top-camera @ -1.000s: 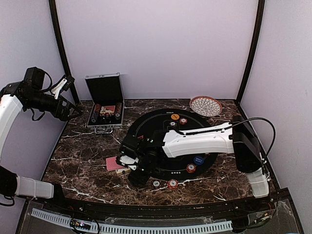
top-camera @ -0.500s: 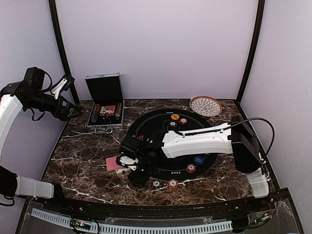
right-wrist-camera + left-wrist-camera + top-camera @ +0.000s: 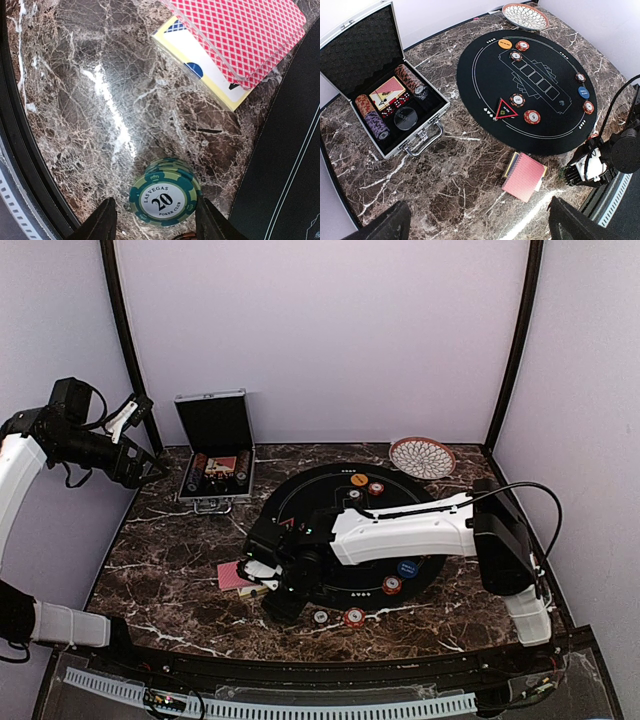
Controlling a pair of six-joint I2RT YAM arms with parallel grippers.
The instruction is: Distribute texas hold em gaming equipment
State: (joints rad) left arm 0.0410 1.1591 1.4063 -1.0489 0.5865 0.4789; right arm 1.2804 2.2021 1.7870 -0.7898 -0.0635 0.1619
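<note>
A stack of green poker chips (image 3: 163, 199) stands on the marble between my right gripper's (image 3: 154, 215) fingers. The gripper is open: the right finger is at the stack's edge and a gap shows on the left. Just beyond lie the red-backed cards (image 3: 235, 35) on a yellow card box (image 3: 200, 65). From above, the right gripper (image 3: 262, 580) is low beside the cards (image 3: 236, 576), left of the black mat (image 3: 330, 502). The triangle marker (image 3: 505, 109) and several chips (image 3: 532, 116) lie on the mat. My left gripper (image 3: 140, 438) hangs wide open and empty, high at the far left.
An open silver case (image 3: 215, 465) with chip rolls and cards stands at the back left. The woven dish (image 3: 422, 456) sits at the back right. Two chips (image 3: 354, 617) lie on the marble near the mat's front edge. The table's near rail runs close in front of the right gripper.
My right arm has stayed in place and its jaws have narrowed a little round the green stack. The left arm has stayed still.
</note>
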